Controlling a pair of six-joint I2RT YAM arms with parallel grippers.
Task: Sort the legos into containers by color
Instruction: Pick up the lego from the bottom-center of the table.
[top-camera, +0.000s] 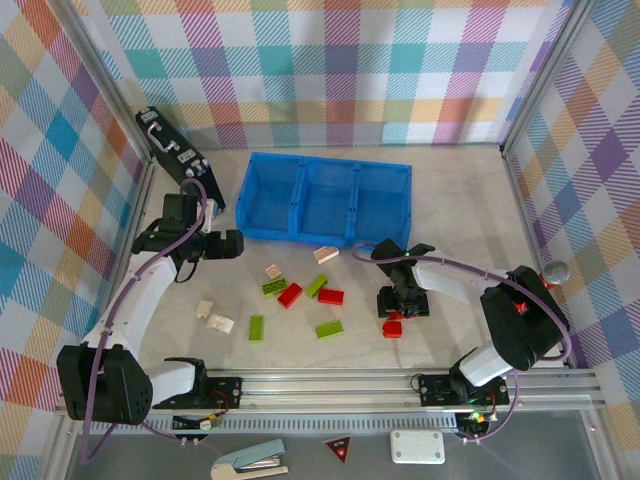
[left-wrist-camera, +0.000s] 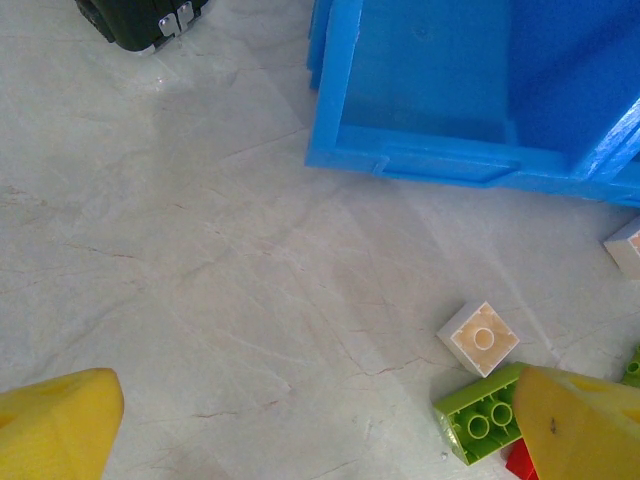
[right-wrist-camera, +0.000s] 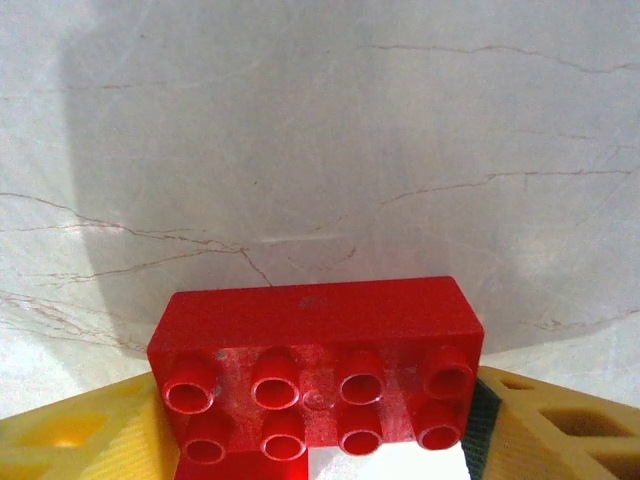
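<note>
Your top camera looks down on the surface (top-camera: 470, 230) from above its near edge, with the blue tray (top-camera: 325, 200) at the far side. Your left wrist camera shares that tray's near-left corner, closer. Your right wrist camera sits lowest, in front of the tray's right end.

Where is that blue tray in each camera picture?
Top external: blue tray at centre back of the table.
Left wrist: its near left corner, upper right.
Right wrist: a red lego on the table.
Shared landmark: black case, left of the tray from above, top left in the left wrist.
</note>
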